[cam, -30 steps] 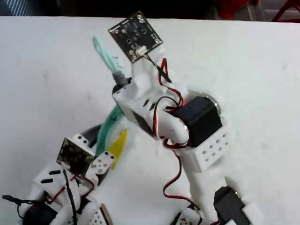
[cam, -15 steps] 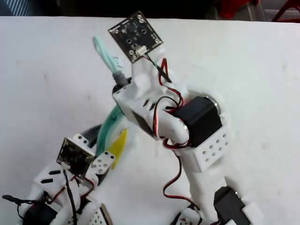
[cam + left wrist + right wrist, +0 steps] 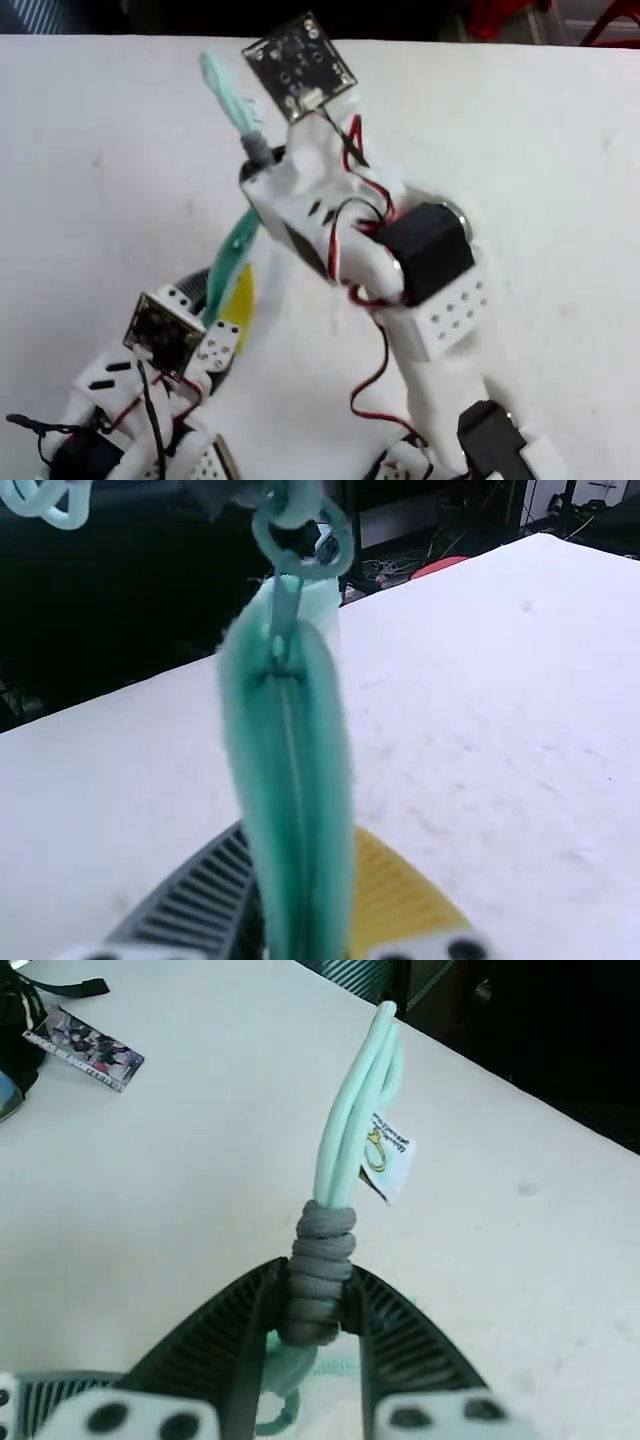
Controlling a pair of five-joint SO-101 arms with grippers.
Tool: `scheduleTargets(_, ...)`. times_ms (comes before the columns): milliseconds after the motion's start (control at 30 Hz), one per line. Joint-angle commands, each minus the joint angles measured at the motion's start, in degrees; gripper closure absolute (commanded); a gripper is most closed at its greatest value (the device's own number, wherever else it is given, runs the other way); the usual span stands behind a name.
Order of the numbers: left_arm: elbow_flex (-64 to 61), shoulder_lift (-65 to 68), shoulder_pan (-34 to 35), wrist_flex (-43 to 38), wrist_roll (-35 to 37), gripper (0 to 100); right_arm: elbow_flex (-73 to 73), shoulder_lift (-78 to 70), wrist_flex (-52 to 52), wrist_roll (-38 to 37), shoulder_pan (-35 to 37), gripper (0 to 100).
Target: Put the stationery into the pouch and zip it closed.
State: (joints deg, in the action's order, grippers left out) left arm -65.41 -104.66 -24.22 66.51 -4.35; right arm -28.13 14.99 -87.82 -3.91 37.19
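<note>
The teal pouch (image 3: 232, 255) stretches taut between the two arms, seen edge-on as a closed zip line (image 3: 290, 780). My left gripper (image 3: 225, 310) is shut on the pouch's near end, which is clamped between a grey finger and a yellow finger (image 3: 395, 900). At the pouch's far end is the zip pull ring (image 3: 300, 525). My right gripper (image 3: 318, 1300) is shut on the grey knot (image 3: 320, 1250) of the pull cord. The cord's mint loop (image 3: 360, 1090) with a small tag sticks out beyond the fingers, and points toward the table's far side (image 3: 225, 90).
The white table (image 3: 520, 150) is open to the right and far left. A printed card (image 3: 85, 1040) and a black strap (image 3: 60, 985) lie off to one side. The right arm's body and wires (image 3: 400, 270) stand above the centre.
The right arm has moved toward the table's far edge with the cord in its grip. The pouch, curved before, is now pulled straight. The left arm has kept still.
</note>
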Motion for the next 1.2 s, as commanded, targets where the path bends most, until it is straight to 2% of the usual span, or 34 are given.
scheduleTargets(0, 2.64, 0.04, -0.75, -1.14, -1.67, 98, 4.13, 2.33, 6.9, 0.0, -5.23, 98.0)
scheduleTargets(333, 2.55, 0.04, -0.75, -1.14, -1.85, 98, 16.35, 2.42, 18.07, 0.0, -11.47, 98.0)
scheduleTargets(633, 2.55, 0.04, -0.4, -1.14, -1.93, 98, 18.55, 4.79, 18.51, 0.0, -13.32, 98.0)
scheduleTargets(867, 2.55, 0.04, -0.4, -1.05, -1.76, 98, 27.16, 8.4, 25.71, -0.18, -16.75, 98.0)
scheduleTargets(1000, 2.55, 0.04, -0.31, -1.05, -1.85, 98, 32.62, 8.84, 29.41, -2.81, -18.95, 98.0)
scheduleTargets(1167, 2.55, 0.04, -0.31, -1.14, -1.85, 98, 33.49, 8.84, 30.99, -3.34, -22.11, 98.0)
